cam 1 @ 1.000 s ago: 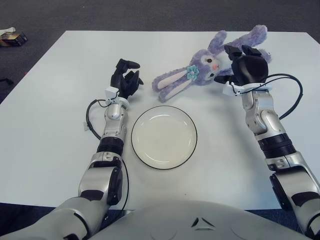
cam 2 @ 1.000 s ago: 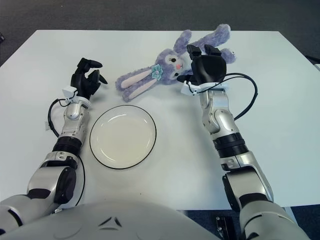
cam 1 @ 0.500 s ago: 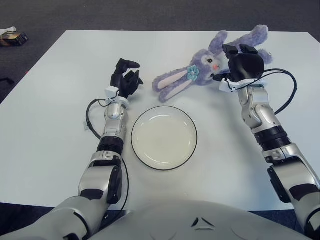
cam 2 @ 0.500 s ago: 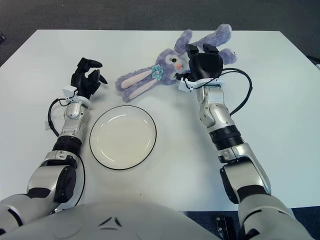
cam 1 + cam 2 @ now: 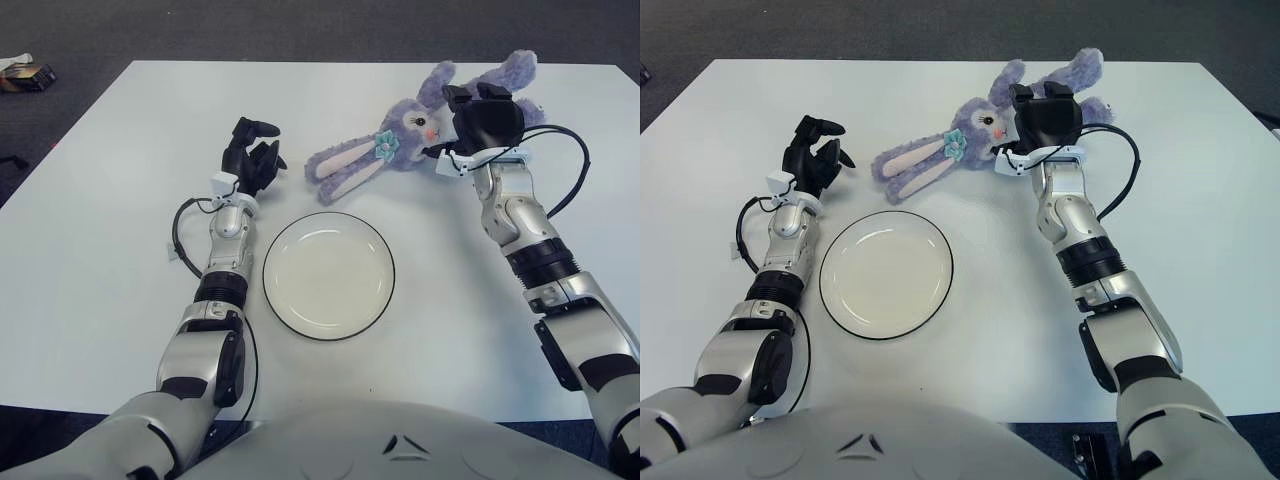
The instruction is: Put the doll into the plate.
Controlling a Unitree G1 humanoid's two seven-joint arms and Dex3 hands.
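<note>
A purple plush bunny doll point(image 5: 400, 132) lies on its back at the far right of the white table, its long ears point(image 5: 343, 166) pointing towards the plate. The white plate point(image 5: 328, 275) with a dark rim sits empty near the middle, in front of the doll. My right hand point(image 5: 482, 118) is over the doll's body, just right of its head, fingers spread across the torso and not closed round it. The doll's legs show beyond the hand. My left hand point(image 5: 252, 155) stands beside the plate on its left, fingers loosely curled, holding nothing.
A black cable point(image 5: 572, 168) loops out from my right wrist towards the table's right edge. A small dark box point(image 5: 27, 76) lies on the grey floor beyond the far left corner. Bare tabletop point(image 5: 100, 250) stretches left of my left arm.
My right hand has moved forward and slightly left, staying over the doll's body. The doll, the plate and my left hand have not moved.
</note>
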